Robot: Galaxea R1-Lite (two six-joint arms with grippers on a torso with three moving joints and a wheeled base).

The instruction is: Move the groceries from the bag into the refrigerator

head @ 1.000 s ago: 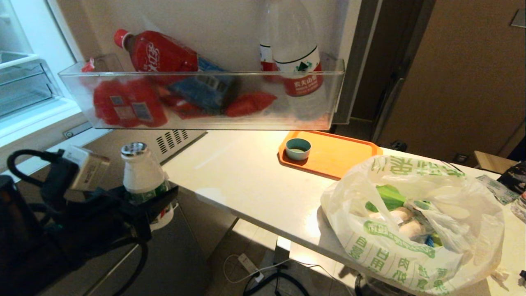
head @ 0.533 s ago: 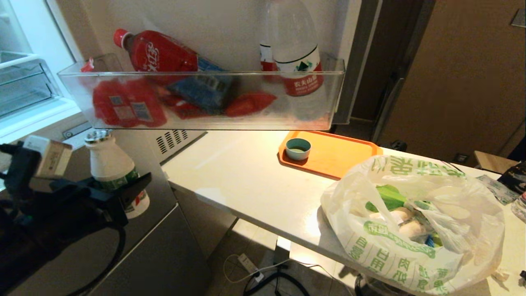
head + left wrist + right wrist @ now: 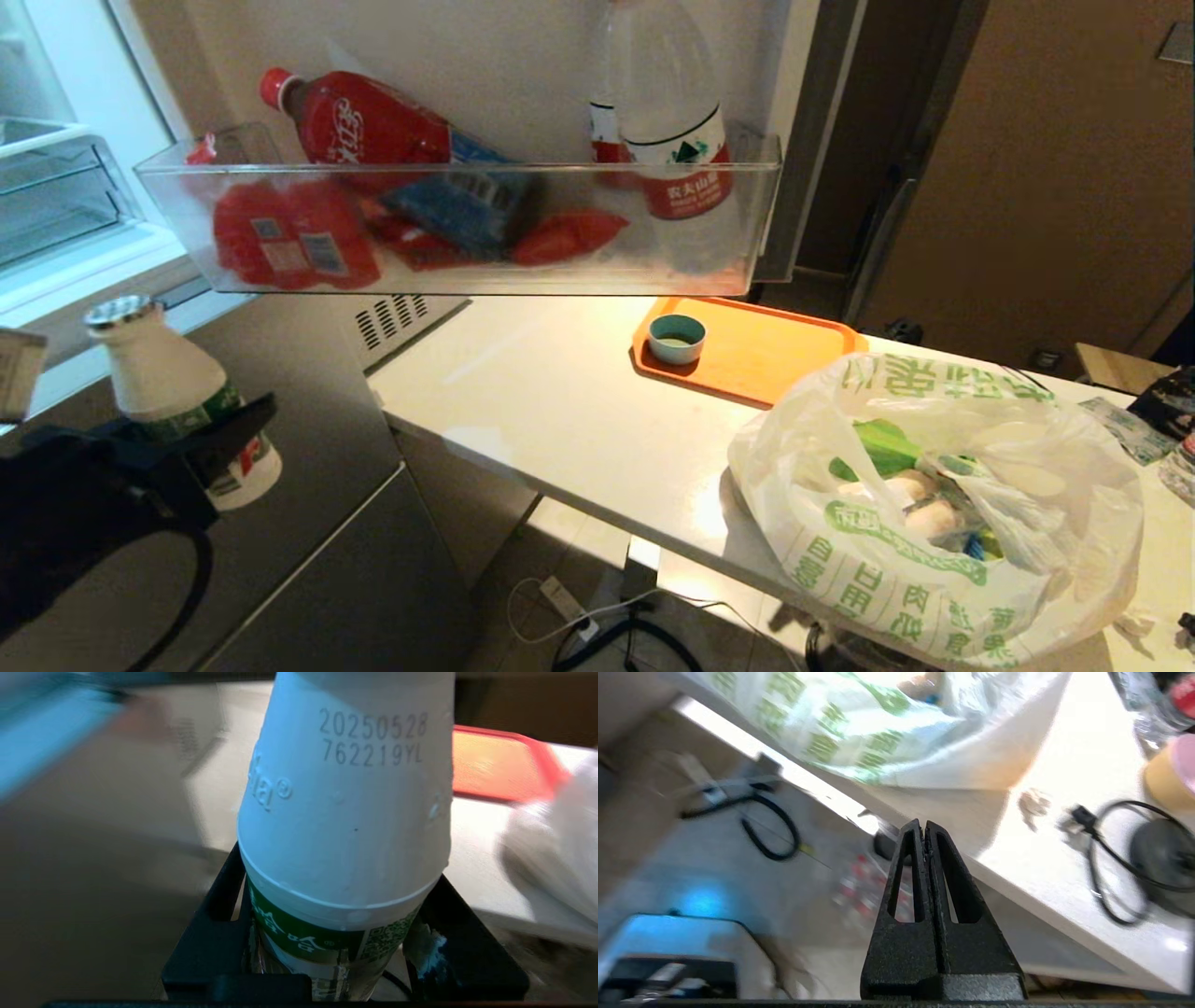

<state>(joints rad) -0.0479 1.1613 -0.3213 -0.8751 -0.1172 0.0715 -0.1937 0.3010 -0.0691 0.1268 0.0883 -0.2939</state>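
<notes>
Near on the left, the left gripper [image 3: 201, 443] pinches the white bottle [image 3: 177, 397] in its jaws, the right gripper [image 3: 924, 833] has its jaws pressed together, the bag [image 3: 943, 513] sits on the bench [image 3: 560, 401], and farther back the refrigerator [image 3: 84, 243] stands open.

The white countertop [image 3: 560, 401] carries an orange tray [image 3: 766, 355] at its far edge. A small teal cup [image 3: 678, 338] stands on the left end of the tray. The translucent white bag [image 3: 934, 523] with green characters rests on the near right part of the countertop, close to its front edge. Right of the bag lie a black cable [image 3: 1111, 868] and a clear bottle [image 3: 1178, 471].
</notes>
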